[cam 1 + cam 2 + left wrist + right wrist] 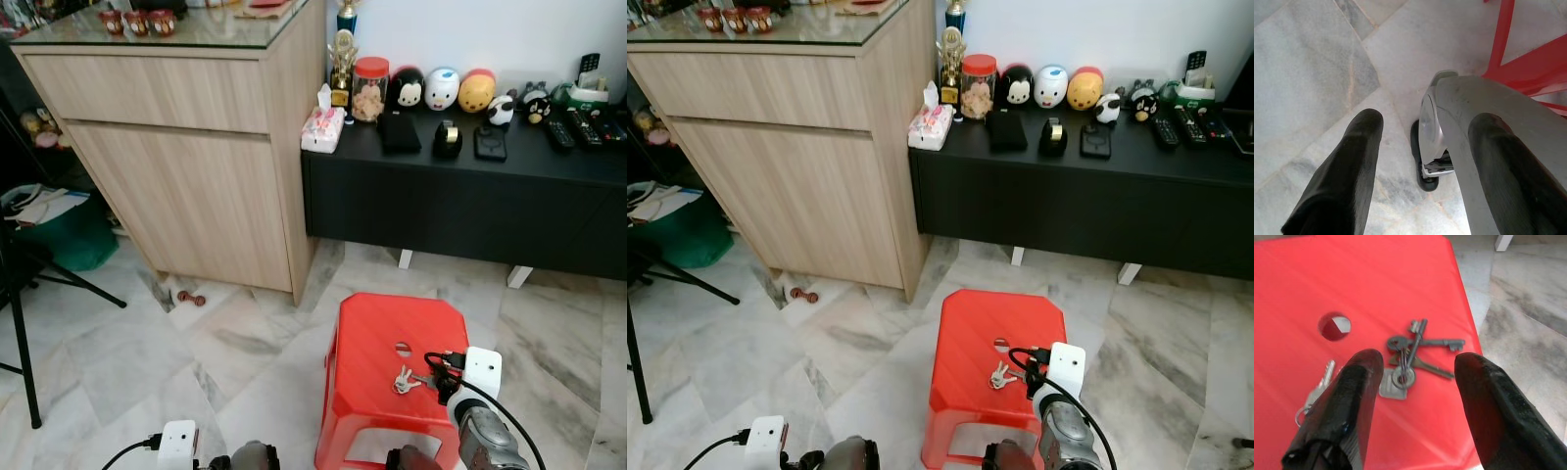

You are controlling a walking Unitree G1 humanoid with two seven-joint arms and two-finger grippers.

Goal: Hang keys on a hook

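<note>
On top of the red plastic stool (392,352), near its round centre hole, lies a bunch of keys (1415,355): dark long-shanked ones and flat silver ones joined on a ring, with the right pincer (1415,396) down at the stool top by them, its two black fingers spread and holding nothing. Left pincer (1425,171) hangs low over the veined marble floor (245,343) beside the stool, fingers likewise apart. Beyond stand a light wood cabinet (186,147) and a low black surface (470,186) carrying a clear red-lidded jar (369,90) of snacks, rounded plush toys and remotes.
</note>
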